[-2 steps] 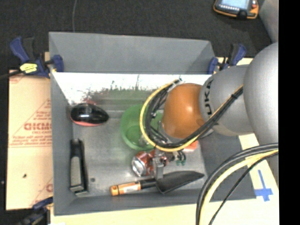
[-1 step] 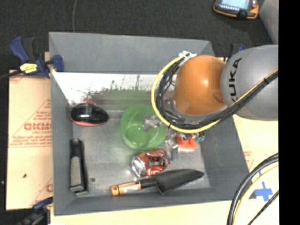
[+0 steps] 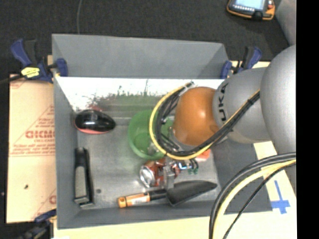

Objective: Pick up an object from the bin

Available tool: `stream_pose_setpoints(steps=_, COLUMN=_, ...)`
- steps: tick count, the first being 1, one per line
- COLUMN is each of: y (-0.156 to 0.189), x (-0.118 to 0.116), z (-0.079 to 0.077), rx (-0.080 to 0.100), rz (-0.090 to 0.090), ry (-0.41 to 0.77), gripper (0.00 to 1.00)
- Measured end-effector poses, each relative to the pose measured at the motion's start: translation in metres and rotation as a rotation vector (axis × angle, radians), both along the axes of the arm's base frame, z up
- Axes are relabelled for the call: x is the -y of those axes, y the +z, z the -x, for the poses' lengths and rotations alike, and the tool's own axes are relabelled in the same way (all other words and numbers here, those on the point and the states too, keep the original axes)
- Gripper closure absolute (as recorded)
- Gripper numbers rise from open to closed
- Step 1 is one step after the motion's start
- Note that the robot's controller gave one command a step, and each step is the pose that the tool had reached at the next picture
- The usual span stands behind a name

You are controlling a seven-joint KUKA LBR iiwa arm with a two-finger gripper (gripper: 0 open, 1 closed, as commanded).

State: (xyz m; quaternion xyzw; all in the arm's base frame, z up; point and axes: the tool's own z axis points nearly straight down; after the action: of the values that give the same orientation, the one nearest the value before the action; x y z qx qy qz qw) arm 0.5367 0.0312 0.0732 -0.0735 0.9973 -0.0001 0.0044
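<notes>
On the grey robot arm (image 3: pixel 239 108), right of the frame's middle, you can read the dark letters "UKA", turned sideways on its casing. On the orange handheld device (image 3: pixel 250 4), upper right, the screen's writing is too small to read.

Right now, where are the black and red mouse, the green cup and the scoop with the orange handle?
black and red mouse (image 3: pixel 94 122), camera view, middle of its back.
green cup (image 3: pixel 137 134), camera view, left side of its wall.
scoop with the orange handle (image 3: pixel 134 200), camera view, on the orange handle.
</notes>
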Motion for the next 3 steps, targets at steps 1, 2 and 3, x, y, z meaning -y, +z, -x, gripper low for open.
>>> stream_pose_setpoints(steps=1, y=-0.003, x=0.001, z=-0.078, rx=-0.012, rz=0.002, ry=-0.022, gripper=0.00)
stream_pose_setpoints(steps=2, y=0.004, x=0.000, z=-0.016, rx=0.006, rz=-0.001, ry=-0.004, gripper=1.00)
stream_pose_setpoints(steps=3, y=0.005, x=0.000, z=-0.016, rx=0.006, rz=-0.001, ry=-0.004, gripper=1.00)
